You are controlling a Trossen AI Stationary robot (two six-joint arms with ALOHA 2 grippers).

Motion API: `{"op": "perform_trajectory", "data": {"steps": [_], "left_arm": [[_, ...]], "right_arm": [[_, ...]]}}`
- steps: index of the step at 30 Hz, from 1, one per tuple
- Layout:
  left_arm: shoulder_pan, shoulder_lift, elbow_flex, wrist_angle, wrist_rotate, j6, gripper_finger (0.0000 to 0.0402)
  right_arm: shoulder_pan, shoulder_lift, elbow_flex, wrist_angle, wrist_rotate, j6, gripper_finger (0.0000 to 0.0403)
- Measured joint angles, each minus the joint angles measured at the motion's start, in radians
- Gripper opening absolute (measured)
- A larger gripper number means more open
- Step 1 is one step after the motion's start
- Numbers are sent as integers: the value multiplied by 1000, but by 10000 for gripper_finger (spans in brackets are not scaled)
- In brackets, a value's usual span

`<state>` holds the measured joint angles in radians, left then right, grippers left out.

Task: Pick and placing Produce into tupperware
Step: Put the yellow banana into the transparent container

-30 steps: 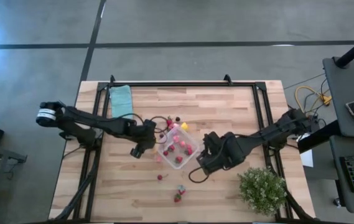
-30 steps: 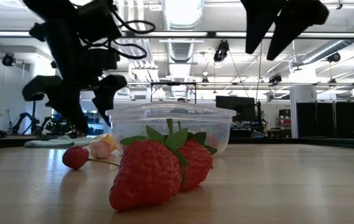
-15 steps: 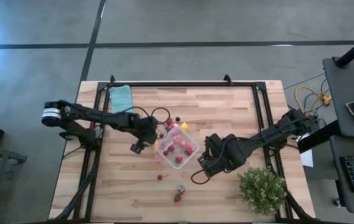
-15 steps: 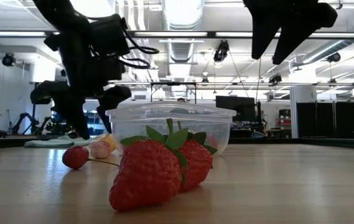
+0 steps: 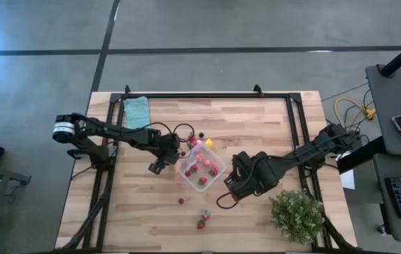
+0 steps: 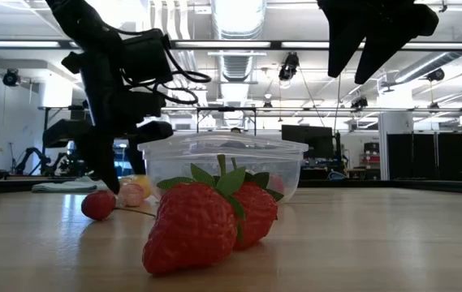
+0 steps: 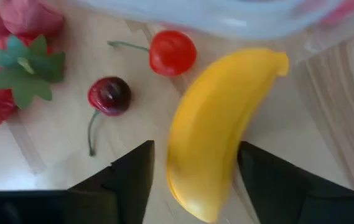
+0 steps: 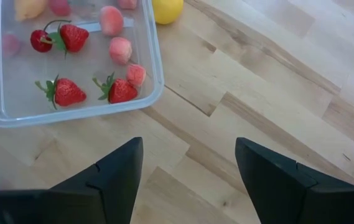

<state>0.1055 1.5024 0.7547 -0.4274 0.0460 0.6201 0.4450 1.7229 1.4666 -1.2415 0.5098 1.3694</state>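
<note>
Near the middle of the wooden table (image 5: pixel 256 134) sits the clear tupperware (image 5: pixel 201 168), lidless and set at a slant to the table's edges; inside it lie several strawberries (image 8: pixel 71 92), a cherry (image 8: pixel 40 40) and a few pale pink pieces (image 8: pixel 120 50). More produce lies loose around it: a yellow banana (image 7: pixel 217 127) on the wood just outside the tub's wall, a red cherry (image 7: pixel 172 52) and a darker cherry (image 7: pixel 109 95) close by, a yellow round fruit (image 8: pixel 167 9) beyond the tub's far corner, and two strawberries (image 6: pixel 206 215) together nearer the table's front edge. The left gripper (image 5: pixel 163 158) is down at the tub's left side, its fingers (image 7: pixel 122 180) parted and straddling the banana, one on either flank, not clearly pressing it. The right gripper (image 5: pixel 230 188) hangs above bare wood to the right of the tub, fingers spread wide and empty. Compared with a second ago, the left gripper has shifted closer to the tub and dropped lower, with its fingers drawn in somewhat; the right has barely moved, and the tub's contents look unchanged.
</note>
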Motion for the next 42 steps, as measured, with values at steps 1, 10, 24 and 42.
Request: {"op": "perform_trajectory", "data": {"steps": [1, 10, 24, 42], "left_arm": [[0, 0, 0, 3, 0, 0, 197], [0, 0, 0, 8, 0, 0, 115], [0, -91, -2, -83, -3, -12, 136], [-2, -385, 75, 106, 62, -166, 136]], "right_arm": [[0, 0, 0, 0, 2, 0, 249], [0, 0, 0, 0, 16, 18, 247], [0, 0, -1, -3, 16, 7, 243], [0, 1, -9, -8, 16, -31, 242]]}}
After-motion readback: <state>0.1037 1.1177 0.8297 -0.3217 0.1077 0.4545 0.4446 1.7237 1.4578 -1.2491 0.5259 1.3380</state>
